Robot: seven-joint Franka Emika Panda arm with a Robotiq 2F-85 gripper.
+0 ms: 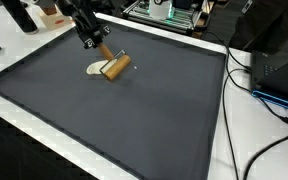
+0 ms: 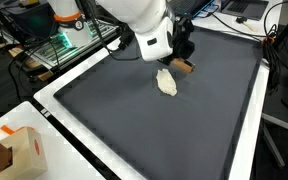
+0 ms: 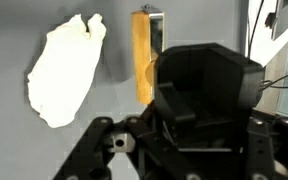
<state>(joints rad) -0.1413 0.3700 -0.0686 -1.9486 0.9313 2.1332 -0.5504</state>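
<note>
A short wooden-handled tool [image 1: 114, 67] with a metal part on one side is held above the dark grey mat [image 1: 134, 120], clear of a lump of white dough [image 1: 95, 69]. My gripper [image 1: 92, 42] hangs just above and behind the tool, holding it by its wooden handle. In the wrist view the wooden tool [image 3: 142, 55] runs upright at top centre, and the white dough [image 3: 64, 65] lies to its left. The black gripper housing [image 3: 204, 95] fills the lower part and hides the fingertips. In an exterior view, the gripper [image 2: 180, 48] holds the tool beside the dough.
A white table rim [image 1: 219, 120] borders the mat. Cables [image 1: 264, 90] and a dark box lie past one edge. A cardboard box [image 2: 19, 150] stands off a corner. Racks with electronics [image 1: 164, 10] stand behind.
</note>
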